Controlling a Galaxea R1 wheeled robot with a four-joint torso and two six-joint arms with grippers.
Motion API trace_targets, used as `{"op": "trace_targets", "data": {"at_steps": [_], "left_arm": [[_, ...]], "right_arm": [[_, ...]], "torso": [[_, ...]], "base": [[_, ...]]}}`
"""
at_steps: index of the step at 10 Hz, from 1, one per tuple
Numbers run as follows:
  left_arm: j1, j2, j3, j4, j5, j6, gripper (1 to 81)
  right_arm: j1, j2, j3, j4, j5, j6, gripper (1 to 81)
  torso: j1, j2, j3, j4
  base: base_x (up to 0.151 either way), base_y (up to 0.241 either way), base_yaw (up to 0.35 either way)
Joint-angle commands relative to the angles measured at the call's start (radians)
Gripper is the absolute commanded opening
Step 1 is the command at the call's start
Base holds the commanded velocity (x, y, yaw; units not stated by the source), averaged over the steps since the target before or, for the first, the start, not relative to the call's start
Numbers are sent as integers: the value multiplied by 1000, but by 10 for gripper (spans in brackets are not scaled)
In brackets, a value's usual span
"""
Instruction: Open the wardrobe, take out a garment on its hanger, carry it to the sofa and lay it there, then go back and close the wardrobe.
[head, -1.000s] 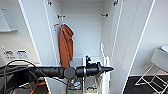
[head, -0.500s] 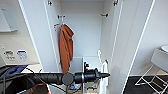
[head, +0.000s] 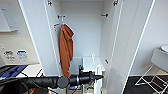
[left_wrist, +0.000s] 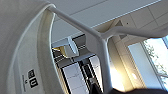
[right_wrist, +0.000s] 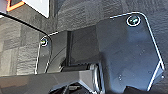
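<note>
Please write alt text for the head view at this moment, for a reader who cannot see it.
An open white wardrobe stands ahead with both doors swung wide and an orange garment hanging inside on the left. The robot's left arm reaches in low from the left, holding a white hanger with a white shirt in front of the opening. A white chair stands at the right.

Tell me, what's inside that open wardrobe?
Inside the wardrobe, a rust-orange garment hangs at the left. Low down, the left arm's gripper is beside a white hanger and shirt. The arm covers the bottom.
</note>
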Motion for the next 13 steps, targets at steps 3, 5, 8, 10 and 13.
{"op": "trace_targets", "data": {"at_steps": [3, 5, 8, 10, 13], "left_arm": [[-151, -22, 29, 42, -13, 4, 10], [-151, -24, 29, 42, -13, 4, 10], [-150, -16, 31, 43, -9, 4, 10], [-150, -10, 31, 43, -8, 6, 10], [-150, -7, 31, 43, -8, 7, 10]], "right_arm": [[35, 11, 7, -3, -45, -3, 811], [35, 11, 7, -3, -45, -3, 811], [37, 11, 7, -3, -45, -3, 811], [37, 11, 7, -5, -47, -3, 811], [37, 8, 7, -5, -47, -3, 811]], "torso": [[0, 0, 0, 0], [0, 0, 0, 0], [0, 0, 0, 0], [0, 0, 0, 0], [0, 0, 0, 0]], "base": [[0, 0, 0], [0, 0, 0], [0, 0, 0], [0, 0, 0], [0, 0, 0]]}}
